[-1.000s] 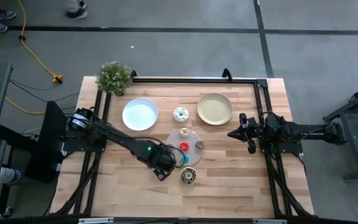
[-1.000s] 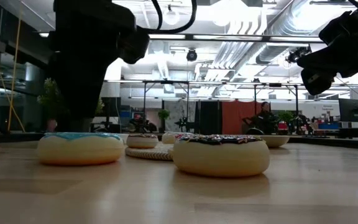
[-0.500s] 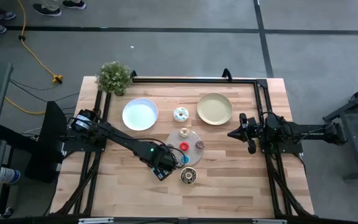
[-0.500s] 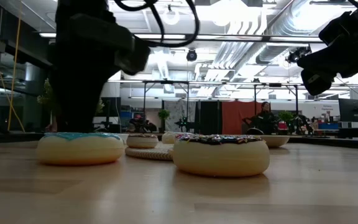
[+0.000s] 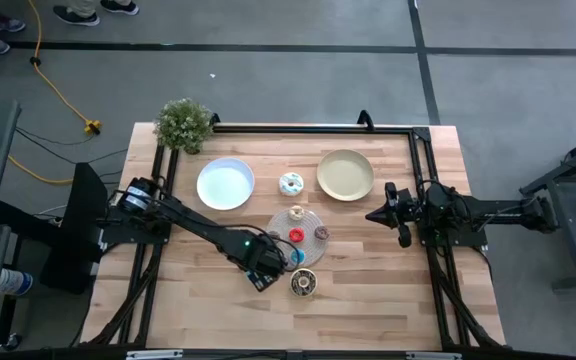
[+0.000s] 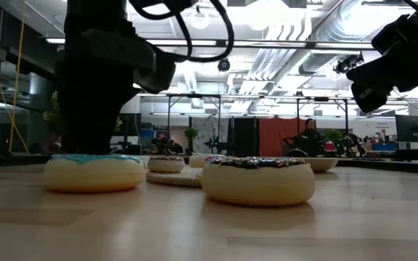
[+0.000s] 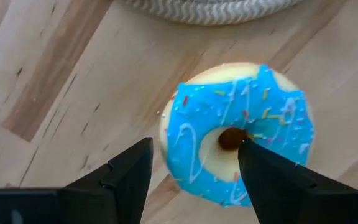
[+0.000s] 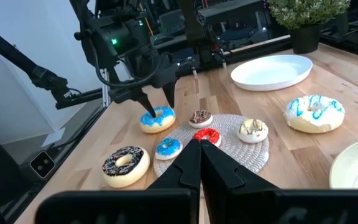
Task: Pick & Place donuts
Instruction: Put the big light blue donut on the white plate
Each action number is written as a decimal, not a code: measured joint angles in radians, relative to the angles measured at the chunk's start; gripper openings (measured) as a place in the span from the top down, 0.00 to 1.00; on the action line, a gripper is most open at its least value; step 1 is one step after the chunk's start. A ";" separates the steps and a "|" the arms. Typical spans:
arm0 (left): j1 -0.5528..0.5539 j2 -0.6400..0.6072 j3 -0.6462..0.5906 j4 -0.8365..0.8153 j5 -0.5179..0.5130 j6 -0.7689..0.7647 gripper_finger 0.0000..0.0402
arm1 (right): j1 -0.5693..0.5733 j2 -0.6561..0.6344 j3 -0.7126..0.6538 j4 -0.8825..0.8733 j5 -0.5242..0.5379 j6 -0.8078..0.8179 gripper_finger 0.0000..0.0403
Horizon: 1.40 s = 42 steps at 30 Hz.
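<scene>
The blue-iced donut (image 7: 238, 143) lies flat on the wooden table, just off the near left rim of the round mat (image 5: 298, 226). My left gripper (image 7: 194, 146) is open and points down close above it. One finger (image 7: 263, 174) is over the hole and the other (image 7: 126, 177) is past the outer edge. In the right wrist view this gripper (image 8: 156, 106) stands right over the donut (image 8: 158, 120). I cannot see a touch. The dark brown donut (image 5: 303, 283) lies nearer the front edge. My right gripper (image 5: 371, 214) waits shut at the table's right.
On the mat sit several mini donuts: red (image 8: 206, 135), blue (image 8: 168, 148), brown (image 8: 200, 117) and cream (image 8: 253, 129). A white-iced donut (image 5: 291, 183) lies between the white plate (image 5: 225, 184) and the yellow-green plate (image 5: 345, 175). A potted plant (image 5: 183, 123) stands at the far left corner.
</scene>
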 joint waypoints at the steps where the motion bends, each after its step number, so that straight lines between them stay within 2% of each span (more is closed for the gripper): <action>1: 0.000 -0.002 0.000 0.004 0.000 0.000 0.43 | 0.000 0.000 0.000 0.001 0.000 0.000 1.00; 13: 0.006 0.008 0.001 0.002 -0.010 0.002 0.43 | 0.000 0.000 0.000 0.004 0.000 0.000 1.00; 30: 0.027 0.008 -0.035 0.040 0.037 0.003 0.44 | 0.000 0.000 0.000 0.004 0.000 0.000 1.00; 42: 0.027 0.008 -0.035 0.040 0.040 0.003 0.62 | 0.000 0.000 0.000 0.004 0.000 0.000 1.00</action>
